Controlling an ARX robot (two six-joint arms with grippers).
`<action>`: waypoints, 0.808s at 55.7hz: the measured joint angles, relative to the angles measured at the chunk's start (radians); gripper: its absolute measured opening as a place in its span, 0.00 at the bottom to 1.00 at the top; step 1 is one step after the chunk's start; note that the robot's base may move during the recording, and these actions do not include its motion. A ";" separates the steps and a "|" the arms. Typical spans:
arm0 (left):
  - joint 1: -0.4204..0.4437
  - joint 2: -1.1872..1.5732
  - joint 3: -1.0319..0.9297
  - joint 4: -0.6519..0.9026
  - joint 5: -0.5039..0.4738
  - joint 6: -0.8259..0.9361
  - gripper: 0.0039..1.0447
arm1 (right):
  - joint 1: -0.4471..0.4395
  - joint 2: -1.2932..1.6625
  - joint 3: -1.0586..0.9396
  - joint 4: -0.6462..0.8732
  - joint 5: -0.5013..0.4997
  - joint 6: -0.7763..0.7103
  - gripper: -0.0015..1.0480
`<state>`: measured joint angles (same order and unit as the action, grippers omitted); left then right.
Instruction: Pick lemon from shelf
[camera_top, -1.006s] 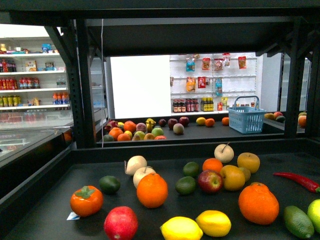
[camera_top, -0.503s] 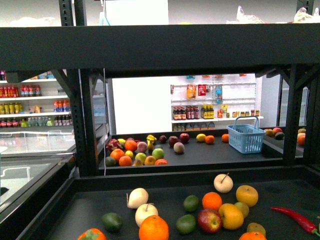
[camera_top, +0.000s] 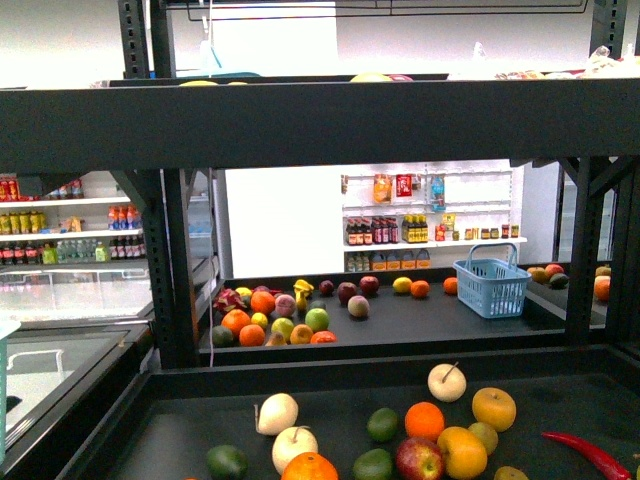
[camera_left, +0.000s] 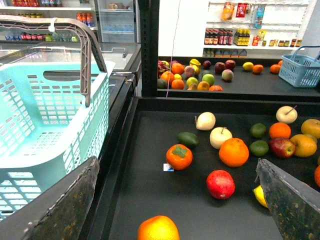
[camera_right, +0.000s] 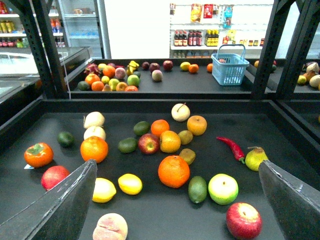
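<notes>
Pale-yellow lemon (camera_right: 104, 190) on matte black shelf (camera_right: 160, 216); turquoise latticed basket (camera_left: 50, 115).

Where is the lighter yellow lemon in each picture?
Front: not in it; the view stops at the orange.
Left wrist: the lemon peeks from behind a finger.
Right wrist: the lemon lies beside the darker lemon, at a finger's edge.
Shared landmark: the big orange, in all three.

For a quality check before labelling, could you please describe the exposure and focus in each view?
Front view: the white panel behind the shelf is blown out, and the shelf itself is dark. Left wrist view: the fruit is sharp, the left claw fingers softer in the foreground. Right wrist view: the light is even and the lemon crisp, the right claw fingers softer.
</notes>
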<state>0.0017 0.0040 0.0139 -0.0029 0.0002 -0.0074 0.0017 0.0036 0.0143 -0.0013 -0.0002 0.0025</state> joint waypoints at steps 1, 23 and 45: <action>0.000 0.006 0.003 -0.013 0.002 -0.019 0.92 | 0.000 0.000 0.000 0.000 0.000 0.000 0.93; 0.343 0.728 0.421 0.204 0.417 -0.590 0.92 | 0.000 0.000 0.000 0.000 0.000 0.000 0.93; 0.616 1.276 0.883 0.249 0.547 -1.146 0.92 | 0.000 0.000 0.000 0.000 0.000 0.000 0.93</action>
<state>0.6174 1.2804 0.8967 0.2459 0.5472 -1.1534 0.0017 0.0036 0.0143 -0.0013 -0.0002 0.0025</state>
